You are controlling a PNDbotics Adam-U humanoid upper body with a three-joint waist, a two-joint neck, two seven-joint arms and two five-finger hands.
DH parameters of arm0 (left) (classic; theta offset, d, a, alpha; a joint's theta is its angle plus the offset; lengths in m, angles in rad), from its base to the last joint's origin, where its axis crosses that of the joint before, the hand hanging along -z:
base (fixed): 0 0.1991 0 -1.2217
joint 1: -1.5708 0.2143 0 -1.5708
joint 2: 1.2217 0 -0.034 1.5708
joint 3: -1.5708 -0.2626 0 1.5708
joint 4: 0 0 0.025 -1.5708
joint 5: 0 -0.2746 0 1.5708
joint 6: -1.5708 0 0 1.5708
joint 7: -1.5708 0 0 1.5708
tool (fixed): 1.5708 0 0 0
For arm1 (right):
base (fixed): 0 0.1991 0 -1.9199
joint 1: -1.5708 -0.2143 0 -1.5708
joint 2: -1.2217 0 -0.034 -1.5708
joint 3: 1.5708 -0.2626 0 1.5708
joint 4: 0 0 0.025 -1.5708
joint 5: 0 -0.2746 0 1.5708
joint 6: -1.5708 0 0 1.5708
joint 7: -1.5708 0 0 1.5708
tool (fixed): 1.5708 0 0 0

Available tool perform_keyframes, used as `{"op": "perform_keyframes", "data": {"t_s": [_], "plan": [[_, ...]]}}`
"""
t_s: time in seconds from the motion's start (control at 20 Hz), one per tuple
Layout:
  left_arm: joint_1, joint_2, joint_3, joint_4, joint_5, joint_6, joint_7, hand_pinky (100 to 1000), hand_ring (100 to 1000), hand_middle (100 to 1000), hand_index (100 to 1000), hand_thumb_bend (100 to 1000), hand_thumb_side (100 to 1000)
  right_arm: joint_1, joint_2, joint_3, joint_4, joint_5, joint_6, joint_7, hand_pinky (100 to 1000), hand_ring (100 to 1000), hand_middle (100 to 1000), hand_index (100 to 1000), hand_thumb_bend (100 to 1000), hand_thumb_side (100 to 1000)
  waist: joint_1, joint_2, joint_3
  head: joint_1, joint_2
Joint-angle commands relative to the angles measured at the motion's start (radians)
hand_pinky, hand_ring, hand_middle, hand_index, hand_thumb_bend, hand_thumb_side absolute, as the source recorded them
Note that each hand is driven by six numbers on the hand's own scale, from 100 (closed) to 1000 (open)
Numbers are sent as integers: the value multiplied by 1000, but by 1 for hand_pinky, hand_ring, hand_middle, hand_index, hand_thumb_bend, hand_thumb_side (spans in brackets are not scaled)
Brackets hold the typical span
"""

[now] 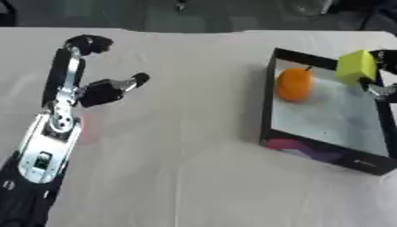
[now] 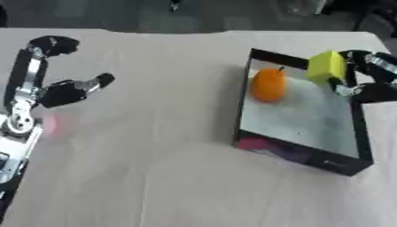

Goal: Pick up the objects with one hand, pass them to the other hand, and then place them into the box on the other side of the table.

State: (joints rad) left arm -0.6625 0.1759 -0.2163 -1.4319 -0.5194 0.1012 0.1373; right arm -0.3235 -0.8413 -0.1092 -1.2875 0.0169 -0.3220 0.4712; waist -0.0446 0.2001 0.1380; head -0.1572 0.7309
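Observation:
A yellow-green block (image 2: 326,66) hangs over the far right part of the box (image 2: 297,156), pinched by my right hand (image 2: 366,75), which comes in from the right edge. An orange fruit (image 2: 269,85) with a dark stem lies inside the box on its pale floor, near the far left corner. My left hand (image 1: 87,84) is raised over the left side of the table, fingers and thumb spread and holding nothing. The right hand's palm is mostly cut off in the left eye view.
The box is black-walled with a purple-patterned front face (image 1: 306,150). A beige cloth (image 1: 186,146) covers the table. A dark floor and vague objects lie beyond the far edge (image 1: 194,30).

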Motion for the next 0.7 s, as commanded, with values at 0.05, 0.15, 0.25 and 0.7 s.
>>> {"op": "perform_keyframes", "data": {"t_s": [0.05,0.15,0.25,0.7], "plan": [[-15,17,12,-16,2,8,3,842,717,601,720,804,392,-1,-34,-14,1,19,-8,-14,965,1000,634,686,100,276,13,-27,1,2,-13],[-15,18,15,-16,3,12,7,842,716,601,716,803,391,1,-28,-23,0,14,-7,-20,969,1000,672,722,100,444,13,-26,1,2,-13],[-16,19,16,-17,2,14,11,842,716,601,716,805,391,1,-28,-27,-2,7,-8,-19,977,1000,719,772,100,639,12,-27,2,0,-12],[-16,15,15,-15,2,14,8,843,716,600,713,806,393,-13,-30,-24,1,-18,-18,33,1000,1000,899,1000,100,1000,12,-28,3,-10,-12]]}}
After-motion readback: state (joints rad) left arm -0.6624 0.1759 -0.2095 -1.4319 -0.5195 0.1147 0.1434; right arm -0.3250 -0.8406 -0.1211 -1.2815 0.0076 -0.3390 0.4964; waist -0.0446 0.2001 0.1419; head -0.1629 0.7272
